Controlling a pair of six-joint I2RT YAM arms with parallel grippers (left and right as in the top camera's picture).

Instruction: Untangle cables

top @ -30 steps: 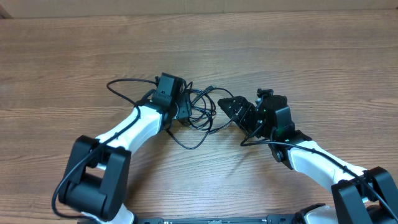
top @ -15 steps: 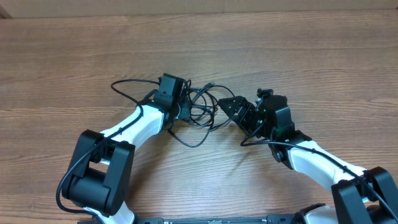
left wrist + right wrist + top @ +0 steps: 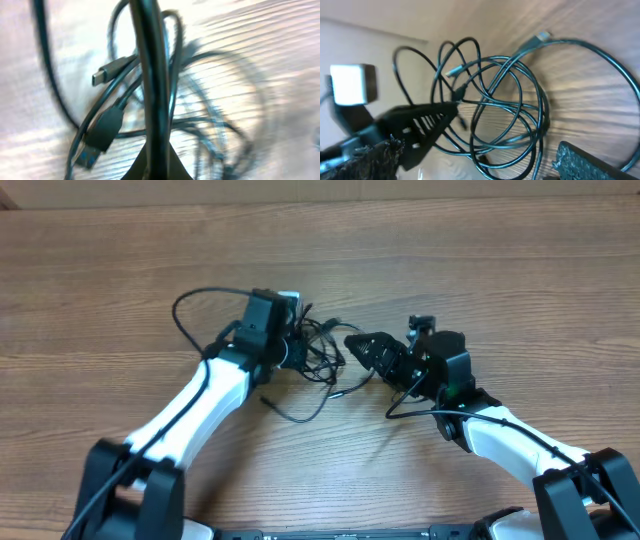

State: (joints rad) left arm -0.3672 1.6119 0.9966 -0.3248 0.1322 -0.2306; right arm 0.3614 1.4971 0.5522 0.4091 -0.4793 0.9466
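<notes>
Cables [image 3: 318, 348] sit in a knotted heap on the wooden table [image 3: 500, 260], right between the two arms. The left gripper [image 3: 296, 352] is at the heap's left edge, and it is clamped tight: its wrist camera shows one thick black strand running straight up out of the pinched fingertips, with the rest of the tangle spread out behind it. A silver-tipped plug [image 3: 101, 76] hangs just left of that strand, and a second, darker plug [image 3: 102, 129] sits lower down beside it. From above, the left arm's own cable swings out to the left, and a loose end [image 3: 300, 416] of the heap trails toward the near side of the table. Over on the other side, the right gripper [image 3: 352, 344] points at the heap's right edge with its jaws spread wide and nothing between them. From its wrist view the coils lie just ahead of the parted fingers. I can't tell whether it touches a strand.
</notes>
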